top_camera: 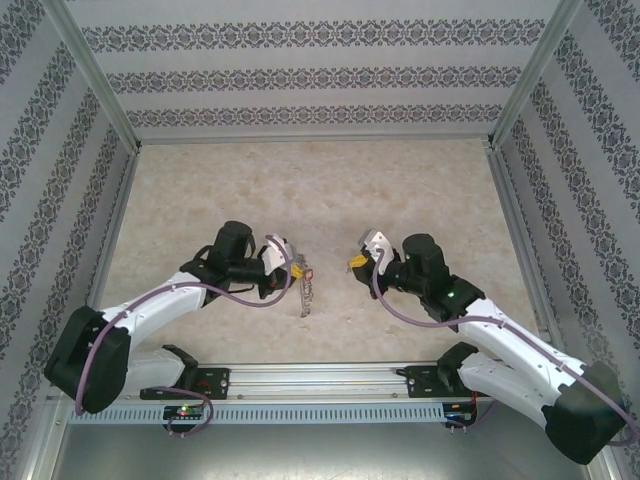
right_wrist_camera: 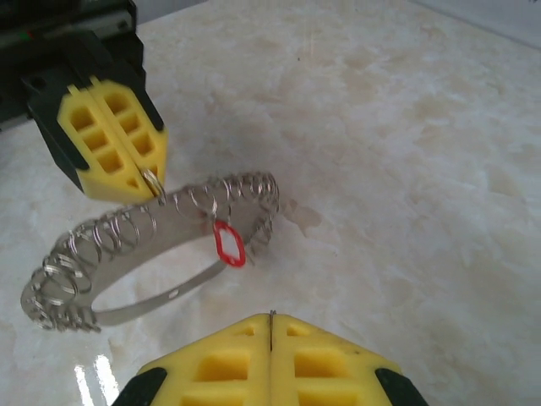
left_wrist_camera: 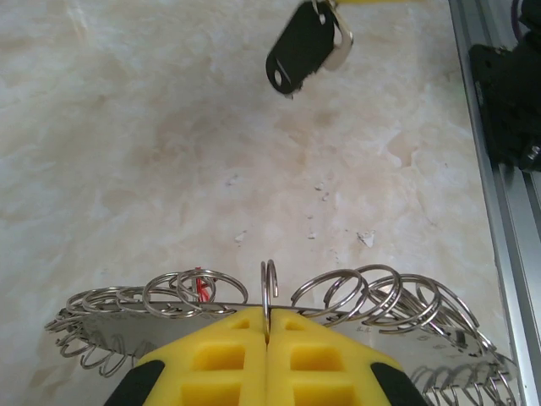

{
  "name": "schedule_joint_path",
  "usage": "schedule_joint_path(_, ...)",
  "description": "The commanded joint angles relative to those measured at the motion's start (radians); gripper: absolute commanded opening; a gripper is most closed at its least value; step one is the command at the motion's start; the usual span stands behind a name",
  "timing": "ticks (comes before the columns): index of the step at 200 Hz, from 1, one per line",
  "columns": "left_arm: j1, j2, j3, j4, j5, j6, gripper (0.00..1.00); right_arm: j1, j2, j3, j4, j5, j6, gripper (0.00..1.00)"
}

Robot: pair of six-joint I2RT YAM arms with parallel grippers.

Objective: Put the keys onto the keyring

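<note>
While left fingers (left_wrist_camera: 220, 359) pinch the ring-strung silvery keyring (right_wrist_camera: 173, 222), right fingers (right_wrist_camera: 325, 364) clamp the black-tagged key (left_wrist_camera: 300, 46).

Shiny metal keyring (right_wrist_camera: 118, 233), glossy table (right_wrist_camera: 406, 169)

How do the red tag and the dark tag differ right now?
Colour: the red tag is red; the dark tag is blue-black.
Place: the red tag sits among the rings of the keyring; the dark tag hangs in the air apart from it, held by the right arm's jaws.
Look: the red tag shows as an open oval outline; the dark tag looks solid, with one hole.
Both are small and oblong.
</note>
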Motion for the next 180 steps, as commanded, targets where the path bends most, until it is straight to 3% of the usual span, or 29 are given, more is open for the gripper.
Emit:
schedule_joint_path(1,-0.041,0.030,0.025,0.096,0.006,0.010,0.00,-0.011,-0.041,-0.028,0.040,-0.008,-0.048,0.00)
schedule_joint_path(44,-0.065,0.092,0.019,0.167,-0.010,-0.008,0.00,-0.006,-0.046,-0.037,0.037,-0.071,-0.099,0.00)
schedule_joint_path(89,-0.067,0.118,-0.004,0.230,0.009,-0.040,0.00,0.023,0.046,0.005,0.042,-0.134,-0.134,0.00)
schedule_joint_path(180,-0.070,0.099,-0.005,0.178,0.026,-0.002,0.00,0.043,0.167,0.073,0.077,0.027,-0.231,0.00)
